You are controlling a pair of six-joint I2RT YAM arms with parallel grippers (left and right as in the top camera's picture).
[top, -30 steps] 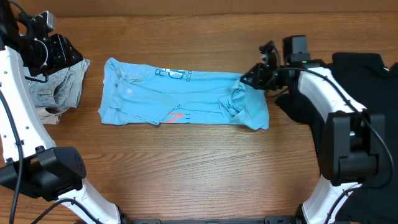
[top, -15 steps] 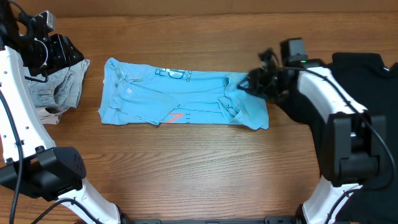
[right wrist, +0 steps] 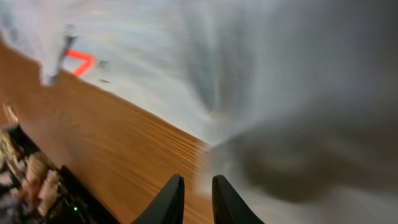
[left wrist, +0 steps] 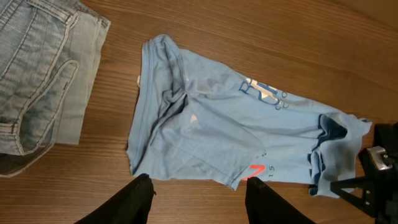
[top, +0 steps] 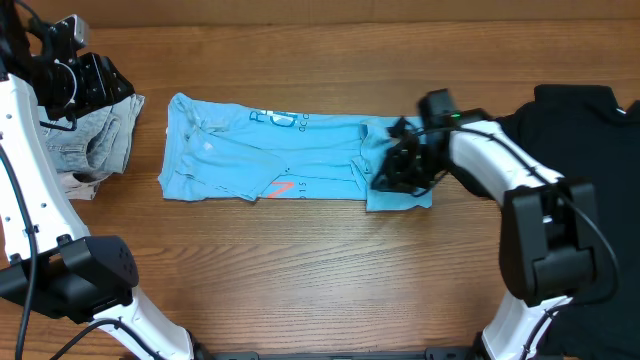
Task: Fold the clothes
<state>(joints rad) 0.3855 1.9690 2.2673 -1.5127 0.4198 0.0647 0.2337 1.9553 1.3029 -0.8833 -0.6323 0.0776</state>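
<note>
The wooden table [top: 300, 280] carries a sky-blue T-shirt [top: 270, 160] at centre, a pale denim piece [top: 95, 145] left, a black T-shirt [top: 590, 130] right.

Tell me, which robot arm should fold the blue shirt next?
Probably right: the right claw sits down at the right end of the blue shirt; the left claw hangs open, away by the jeans.

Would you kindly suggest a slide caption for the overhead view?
Right gripper at the right end of the sky-blue T-shirt lying on the wooden table, black T-shirt right, pale denim left.

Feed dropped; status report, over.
Left end effector open. Right end effector at right end of sky-blue T-shirt, grip unclear. Black garment, pale denim piece lie aside.
</note>
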